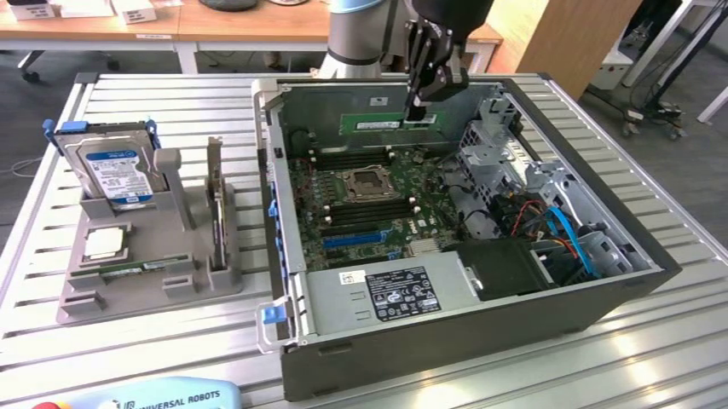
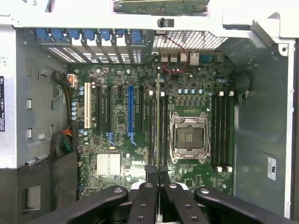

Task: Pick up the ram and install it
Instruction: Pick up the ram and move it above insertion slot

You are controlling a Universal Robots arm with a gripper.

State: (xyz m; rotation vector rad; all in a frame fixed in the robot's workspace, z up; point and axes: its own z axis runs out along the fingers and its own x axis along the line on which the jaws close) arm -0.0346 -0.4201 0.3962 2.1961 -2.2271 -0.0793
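Slatted metal table (image 1: 637,358), wooden desks (image 1: 228,25) behind, plywood panel (image 1: 557,34), dark grey floor (image 1: 23,111)

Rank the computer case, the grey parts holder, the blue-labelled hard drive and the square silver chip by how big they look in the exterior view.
1. computer case
2. grey parts holder
3. hard drive
4. square silver chip, plainly smallest

Pincer (image 1: 420,108) with ram (image 1: 381,125) over case (image 1: 455,341)

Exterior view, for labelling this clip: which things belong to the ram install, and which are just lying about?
In the job: the ram, clamped in the gripper; the motherboard; the open case.
Lying about: hard drive, processor chip, second ram stick, grey stand holding them.
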